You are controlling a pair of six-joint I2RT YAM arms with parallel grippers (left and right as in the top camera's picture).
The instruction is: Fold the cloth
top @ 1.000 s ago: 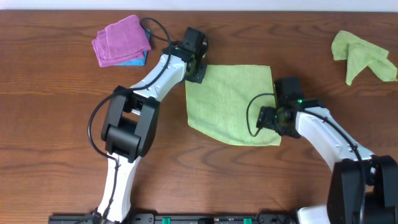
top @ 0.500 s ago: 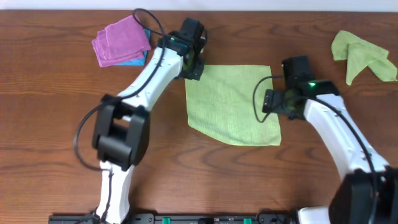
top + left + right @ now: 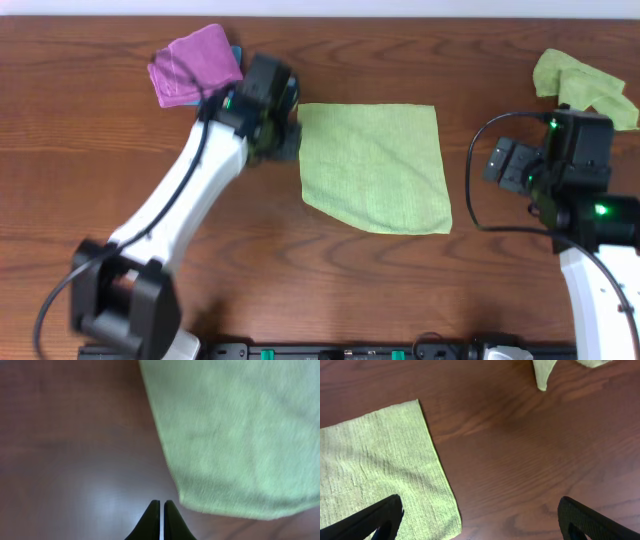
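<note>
The lime-green cloth (image 3: 375, 165) lies spread flat in the middle of the table, one layer, its near left corner cut off at a slant. My left gripper (image 3: 288, 140) hovers just off the cloth's left edge; in the left wrist view its fingertips (image 3: 162, 506) are shut with nothing between them, beside an edge of the cloth (image 3: 235, 430). My right gripper (image 3: 500, 165) is over bare wood to the right of the cloth. In the right wrist view the gripper (image 3: 479, 502) stands wide open and empty, with the cloth's corner (image 3: 375, 460) under its left finger.
A folded purple cloth (image 3: 190, 65) on something blue sits at the far left, close behind my left arm. A crumpled second lime-green cloth (image 3: 585, 90) lies at the far right; its tip (image 3: 545, 372) shows in the right wrist view. Bare wood surrounds the flat cloth.
My left arm pulled back from the cloth's far left corner, towards the left. My right arm withdrew rightwards off the cloth's right edge and opened fully. The cloth stayed flat.
</note>
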